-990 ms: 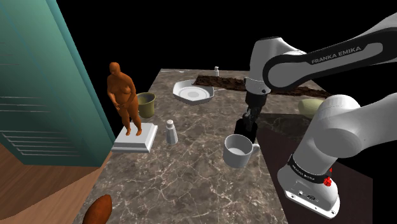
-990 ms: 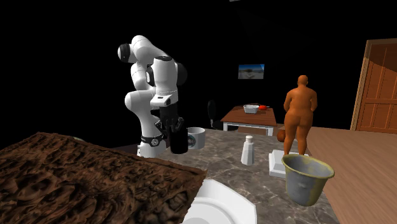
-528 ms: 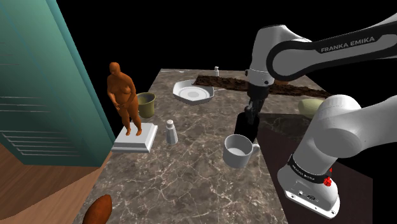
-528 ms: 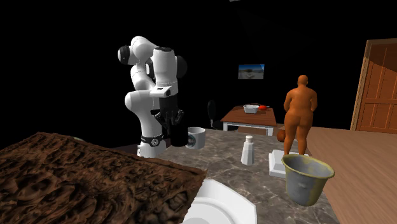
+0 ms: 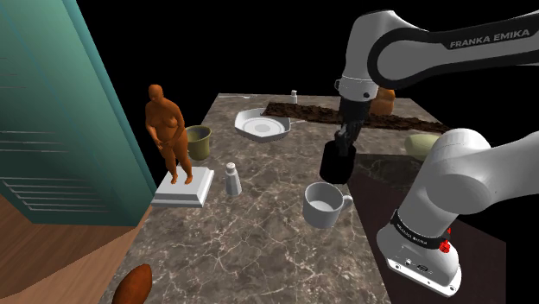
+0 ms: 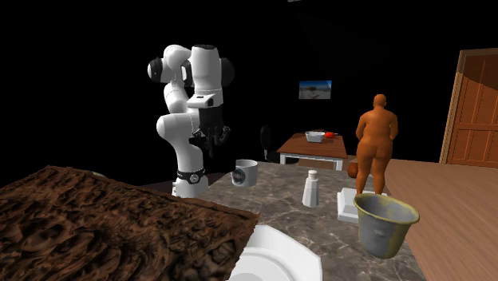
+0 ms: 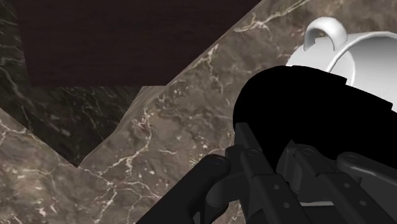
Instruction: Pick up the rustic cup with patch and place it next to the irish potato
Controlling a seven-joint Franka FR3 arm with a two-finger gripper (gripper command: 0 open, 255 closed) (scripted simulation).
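One black cup in end effector

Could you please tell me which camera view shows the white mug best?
The shoulder view: the white mug stands whole, rim, inside and handle visible. The second exterior view gives its side from afar; the wrist view, its handle and wall behind the black cup.
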